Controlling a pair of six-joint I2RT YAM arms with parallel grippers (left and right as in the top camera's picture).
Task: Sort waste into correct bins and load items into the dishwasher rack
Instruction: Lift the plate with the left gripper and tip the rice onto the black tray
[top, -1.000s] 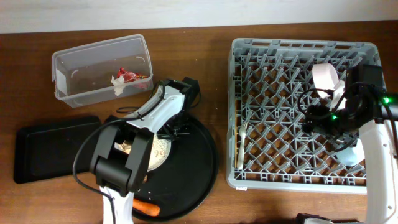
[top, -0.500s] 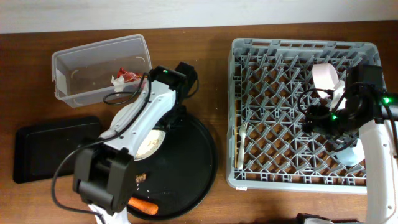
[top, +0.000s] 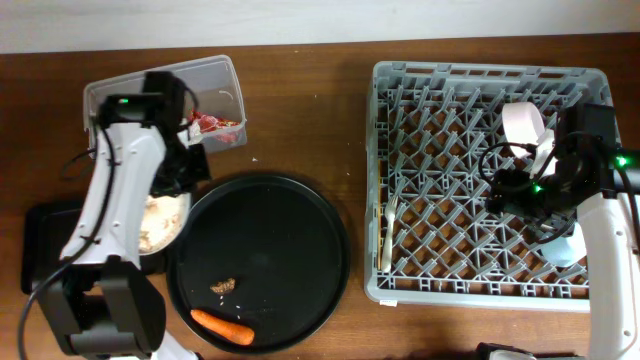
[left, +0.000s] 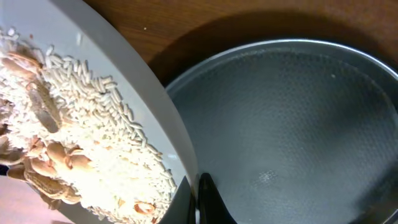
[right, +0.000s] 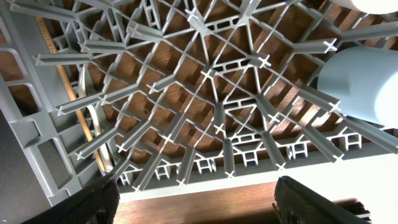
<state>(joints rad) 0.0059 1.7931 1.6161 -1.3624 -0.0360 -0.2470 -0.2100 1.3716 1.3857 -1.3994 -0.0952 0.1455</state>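
Clear tub (top: 130, 120) at top left holds the red wrapper (top: 212, 123) and white scraps (top: 189, 137). Round black tray (top: 290, 240) carries only a small brown bit (top: 222, 286) and the carrot (top: 222, 326) near its front edge. Left gripper (top: 186, 172) is clamped on the rim of the white plate (top: 160, 222), which sits over the right end of the flat black tray (top: 45, 245), just beside the round tray. Dishwasher rack (top: 470, 75) at right holds the fork (top: 390, 232) by its left wall, the pale pink-white bowl (top: 524, 122) and the pale blue cup (top: 566, 246). The left wrist view shows the plate's load: rice and pasta (left: 74, 155), with a finger (left: 210, 200) at the rim. The right wrist view shows the right gripper (right: 194, 185), fingers spread wide and empty, above the rack's lattice.
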